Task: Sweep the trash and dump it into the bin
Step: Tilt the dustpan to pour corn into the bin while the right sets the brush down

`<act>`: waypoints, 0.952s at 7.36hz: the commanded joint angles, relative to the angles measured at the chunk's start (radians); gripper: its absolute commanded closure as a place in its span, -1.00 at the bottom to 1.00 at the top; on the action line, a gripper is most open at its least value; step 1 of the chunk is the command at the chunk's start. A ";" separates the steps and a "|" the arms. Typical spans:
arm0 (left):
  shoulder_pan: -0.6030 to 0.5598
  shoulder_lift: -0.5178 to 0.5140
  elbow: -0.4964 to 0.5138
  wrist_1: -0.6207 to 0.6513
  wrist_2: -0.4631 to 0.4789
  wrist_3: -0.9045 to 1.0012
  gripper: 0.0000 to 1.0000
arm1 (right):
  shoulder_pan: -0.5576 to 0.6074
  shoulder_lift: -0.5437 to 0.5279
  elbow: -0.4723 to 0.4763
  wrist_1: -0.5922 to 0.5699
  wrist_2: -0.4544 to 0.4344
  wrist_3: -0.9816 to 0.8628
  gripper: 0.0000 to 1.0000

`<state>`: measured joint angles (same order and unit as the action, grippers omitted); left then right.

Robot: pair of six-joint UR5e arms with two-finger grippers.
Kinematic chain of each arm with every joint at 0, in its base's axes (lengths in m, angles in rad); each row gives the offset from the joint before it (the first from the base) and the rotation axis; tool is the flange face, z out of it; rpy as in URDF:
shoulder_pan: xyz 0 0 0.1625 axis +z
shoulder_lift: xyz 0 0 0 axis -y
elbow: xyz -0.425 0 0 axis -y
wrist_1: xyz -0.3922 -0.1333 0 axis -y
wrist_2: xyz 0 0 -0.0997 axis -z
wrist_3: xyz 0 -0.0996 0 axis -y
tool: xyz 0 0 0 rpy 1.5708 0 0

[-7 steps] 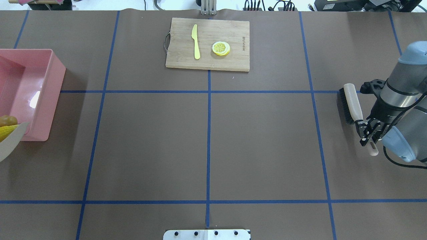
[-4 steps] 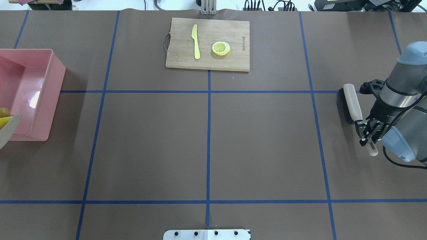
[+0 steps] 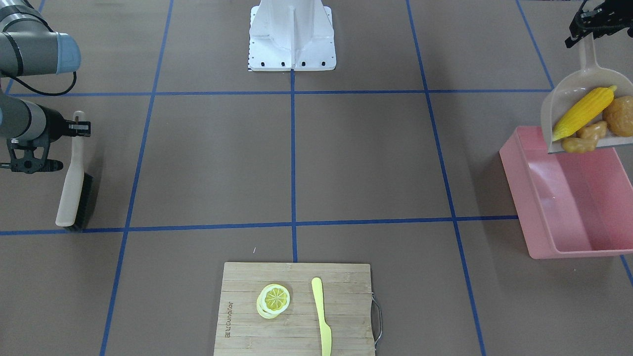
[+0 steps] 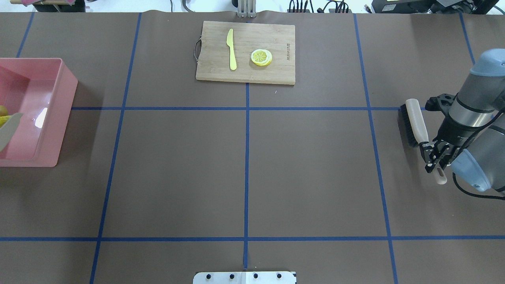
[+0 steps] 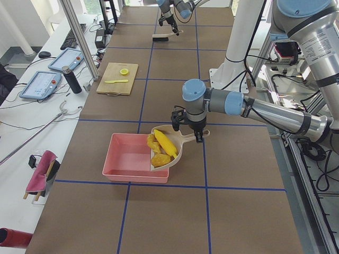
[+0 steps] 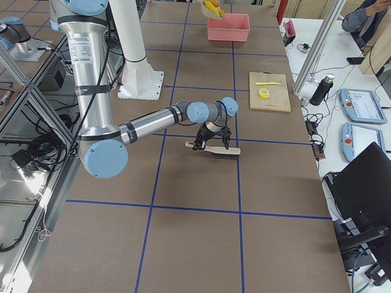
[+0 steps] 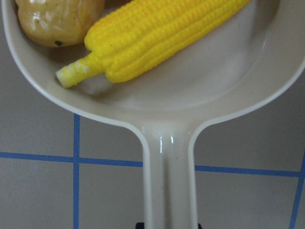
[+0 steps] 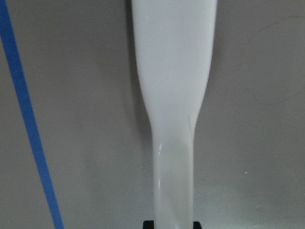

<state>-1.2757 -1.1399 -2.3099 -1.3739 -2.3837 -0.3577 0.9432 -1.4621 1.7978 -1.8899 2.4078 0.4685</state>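
My left gripper (image 3: 587,28) is shut on the long handle of a beige dustpan (image 3: 559,106) and holds it tilted over the near end of the pink bin (image 3: 568,212). In the pan lie the yellow corn cob (image 3: 583,112), the brown potato (image 3: 619,116) and the tan ginger root (image 3: 583,139). The left wrist view shows the corn (image 7: 162,38) and the potato (image 7: 57,19) in the pan. The overhead view shows the bin (image 4: 47,114) at the left edge. My right gripper (image 4: 436,157) is shut on the handle of a brush (image 4: 414,122) that rests on the table.
A wooden cutting board (image 4: 276,67) at the table's far middle carries a pale yellow knife (image 4: 231,49) and a lemon slice (image 4: 261,57). The robot's white base (image 3: 292,34) stands at the near middle. Blue tape lines cross the brown table.
The dustpan with the trash has moved left in the overhead view, further over the bin and nearly out of that view. The right arm and brush have not moved.
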 commanded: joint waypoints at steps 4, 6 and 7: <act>-0.059 -0.178 -0.003 0.339 -0.014 0.124 1.00 | 0.000 0.002 0.000 0.000 0.001 -0.002 -0.20; -0.059 -0.224 0.001 0.451 -0.032 0.158 1.00 | 0.000 0.003 0.003 0.000 -0.001 -0.002 -0.21; -0.059 -0.244 0.006 0.537 -0.032 0.222 1.00 | 0.002 0.002 0.008 0.000 0.001 -0.002 -0.44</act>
<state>-1.3341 -1.3577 -2.3085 -0.9335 -2.4117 -0.1966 0.9438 -1.4597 1.8011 -1.8899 2.4072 0.4664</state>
